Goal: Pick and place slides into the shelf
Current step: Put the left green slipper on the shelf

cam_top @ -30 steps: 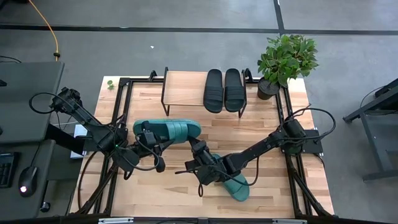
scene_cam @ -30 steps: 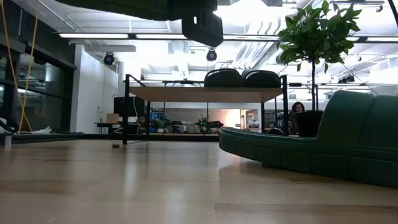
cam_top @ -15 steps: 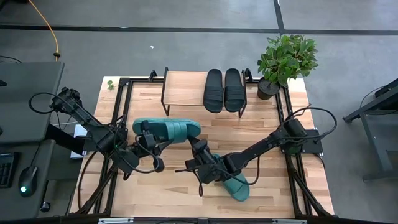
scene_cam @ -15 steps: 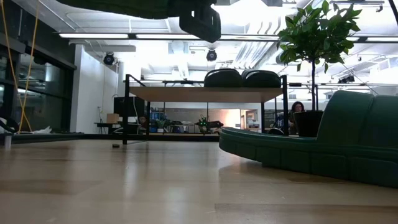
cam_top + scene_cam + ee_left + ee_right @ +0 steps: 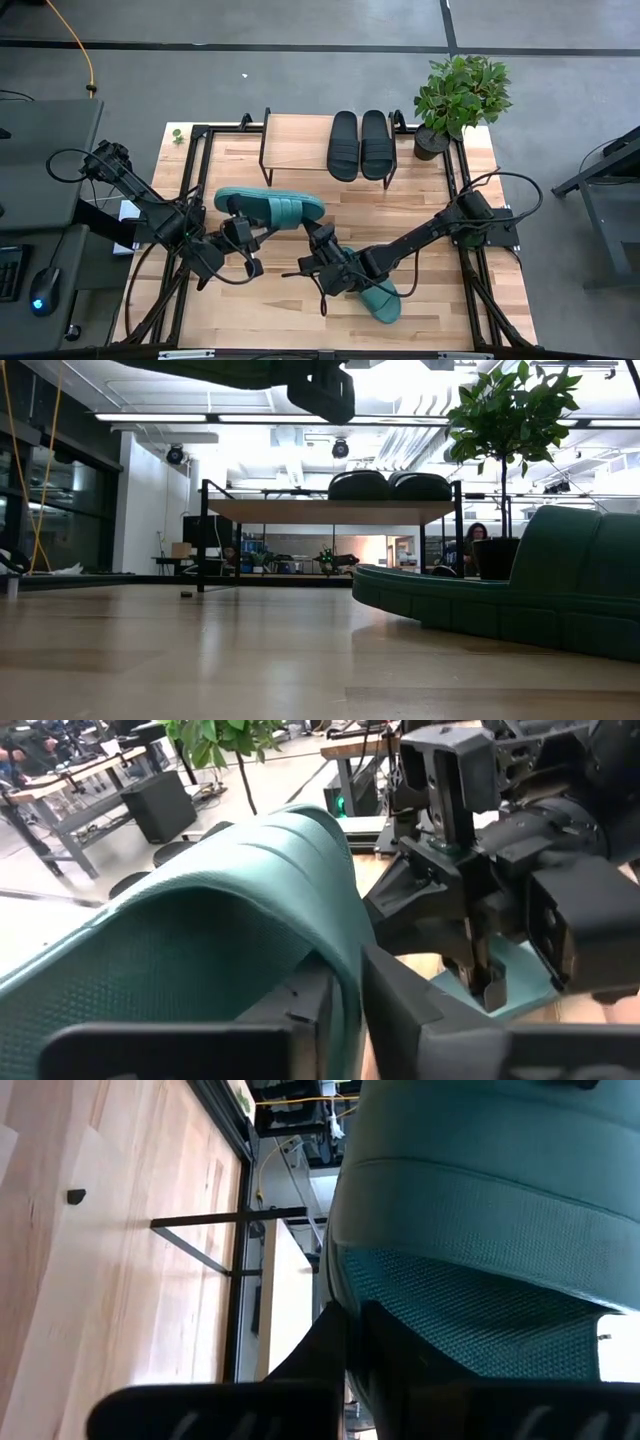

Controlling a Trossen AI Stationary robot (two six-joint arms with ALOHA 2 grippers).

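A: Where were the four wide-strap slide sandals?

B: The two matte black slide sandals lay side by side on the light wooden top board of the low black-framed shelf, at its right end, by the far edge of the desk; the low view showed them as two dark humps on that board. One teal green slide sandal hung above the middle of the desk; the other teal green slide sandal rested on the wooden desk near its front edge, right of centre.

A: And the two dark grippers?

B: The left gripper was starting to open on the first teal sandal; the left wrist view showed its fingers on either side of the ribbed strap. The right gripper was clamped on the second teal sandal at its end toward the desk's middle; in the right wrist view the textured teal upper sat between its dark fingers.

A: Anything else on the desk?

B: A leafy green potted plant stood at the far right corner, just beside the shelf.
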